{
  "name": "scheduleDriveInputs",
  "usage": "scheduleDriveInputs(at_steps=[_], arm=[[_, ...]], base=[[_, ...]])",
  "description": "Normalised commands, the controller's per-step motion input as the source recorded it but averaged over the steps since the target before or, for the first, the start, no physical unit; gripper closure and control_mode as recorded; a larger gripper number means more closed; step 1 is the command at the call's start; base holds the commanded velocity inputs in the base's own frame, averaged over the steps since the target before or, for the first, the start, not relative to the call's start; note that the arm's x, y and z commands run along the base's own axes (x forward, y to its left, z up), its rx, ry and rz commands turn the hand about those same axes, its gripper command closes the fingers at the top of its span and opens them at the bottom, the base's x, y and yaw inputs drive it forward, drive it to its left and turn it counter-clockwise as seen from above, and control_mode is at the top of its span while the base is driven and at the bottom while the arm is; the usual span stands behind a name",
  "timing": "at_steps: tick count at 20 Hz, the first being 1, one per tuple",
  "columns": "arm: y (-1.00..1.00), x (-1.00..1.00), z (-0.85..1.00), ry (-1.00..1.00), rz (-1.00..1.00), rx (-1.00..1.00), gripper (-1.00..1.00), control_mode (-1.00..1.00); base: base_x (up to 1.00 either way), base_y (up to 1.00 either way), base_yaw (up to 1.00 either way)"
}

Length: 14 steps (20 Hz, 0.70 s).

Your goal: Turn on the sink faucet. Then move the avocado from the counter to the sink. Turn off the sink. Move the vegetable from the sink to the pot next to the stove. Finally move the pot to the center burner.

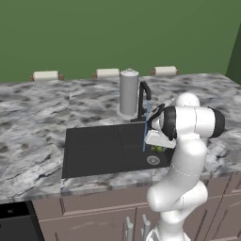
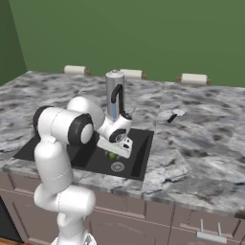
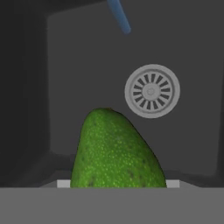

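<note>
Hand view first: we look down into the black sink [image 3: 192, 65] and see the avocado [image 3: 117, 151] standing large at the bottom of the picture, its narrow end pointing toward the round silver drain [image 3: 152, 91], with the blue stream of water [image 3: 119, 16] falling into the basin beyond it. From the left base view, our gripper [image 1: 157, 147] hangs low over the right part of the sink, near the drain, and a bit of green fruit shows just under the white hand. The black faucet [image 1: 143, 100] stands at the far rim of the sink beside a tall grey canister [image 1: 128, 92], and water runs from its spout. We cannot tell from these pictures whether the fingers pinch the avocado or stand apart from it. Marbled counter [image 2: 201, 139] surrounds the basin.
</note>
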Motion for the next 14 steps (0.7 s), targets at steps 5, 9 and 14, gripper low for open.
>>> scheduleDriveInputs(at_steps=[5, 9, 14], arm=[[0.00, 0.20, -0.33, 0.01, 0.00, -0.04, 1.00, -1.00], [0.00, 0.24, -0.22, 0.00, 0.00, -0.04, 1.00, -1.00], [0.00, 0.32, -0.26, 0.01, 0.00, -0.01, 1.00, -1.00]], base=[[0.00, 0.00, 0.00], [0.00, 0.00, 0.00], [0.00, 0.00, 0.00]])
